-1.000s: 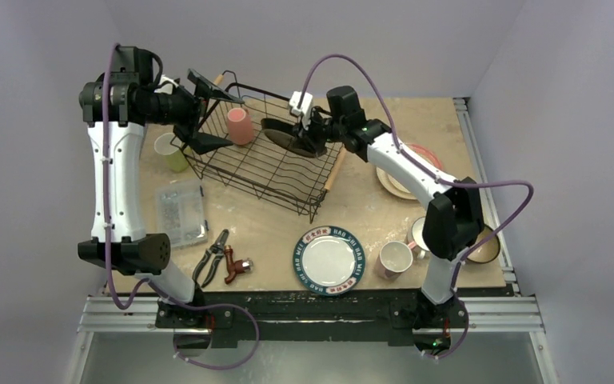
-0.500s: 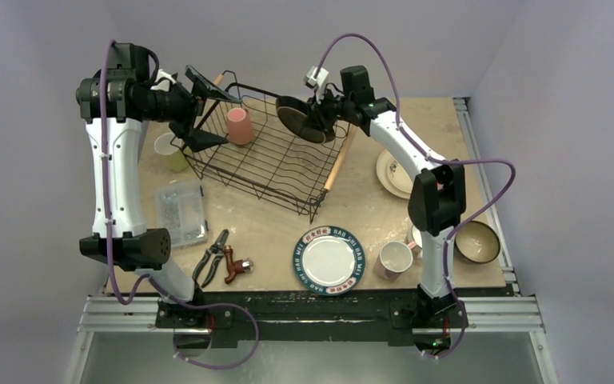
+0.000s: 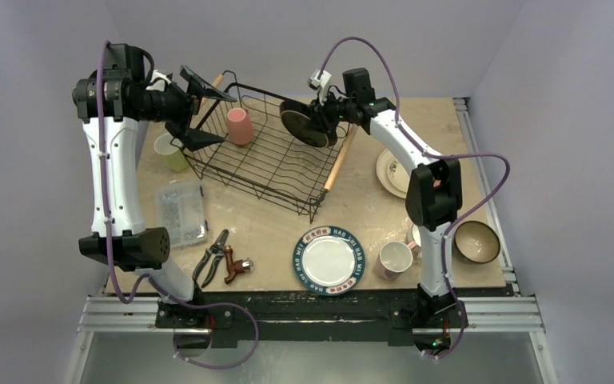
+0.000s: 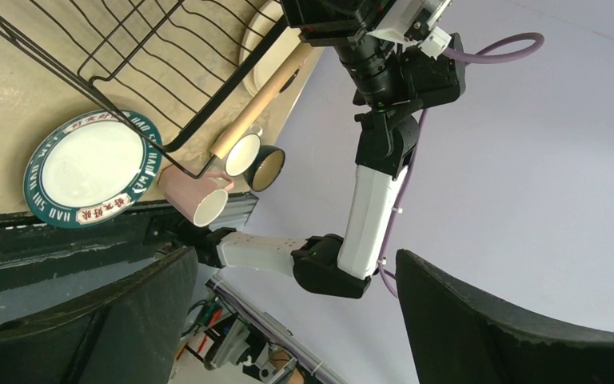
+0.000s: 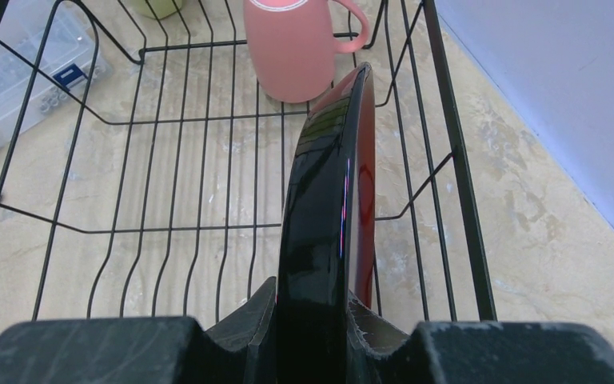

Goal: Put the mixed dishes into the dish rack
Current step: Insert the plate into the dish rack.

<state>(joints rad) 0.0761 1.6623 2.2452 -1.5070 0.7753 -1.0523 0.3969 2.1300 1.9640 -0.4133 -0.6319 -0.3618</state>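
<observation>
A: What is held by the right end effector [image 5: 312,320]?

B: A glossy plate [image 5: 325,200], red on one face and black on the other, is gripped by its rim between the closed fingers. It is held upright on edge over the dish rack [image 3: 268,164], toward the rack's 2 o'clock corner. Whether the wires are touched by it cannot be told.

A: And the left end effector [image 3: 202,112]?

B: It is spread wide, and nothing is held in it. It is seen beside the rack's 10 o'clock corner.

A: What is found inside the rack?

B: A pink mug [image 3: 239,126] is seen at the 11 o'clock end, well apart from the left fingers.

A: Where are the other dishes located?

B: A yellow-green mug [image 3: 169,151] is set on the surface [image 3: 368,208] just outside the rack at 9 o'clock. A green-rimmed lettered plate [image 3: 328,260] is laid at 6 o'clock of the rack, with a second pink mug [image 3: 396,258] just beside it at 3 o'clock. A cream plate [image 3: 392,172] is seen at 3 o'clock of the rack, partly hidden by the right arm. A bowl [image 3: 476,242] is placed near the surface's 4 o'clock edge, and a white mug [image 4: 242,154] is seen between it and the second pink mug.

A: Is anything else seen there?

B: A clear plastic box [image 3: 181,210] is seen at 8 o'clock of the rack. Pliers [image 3: 214,256] and a red-handled tool [image 3: 237,266] are laid at 7 o'clock.
</observation>
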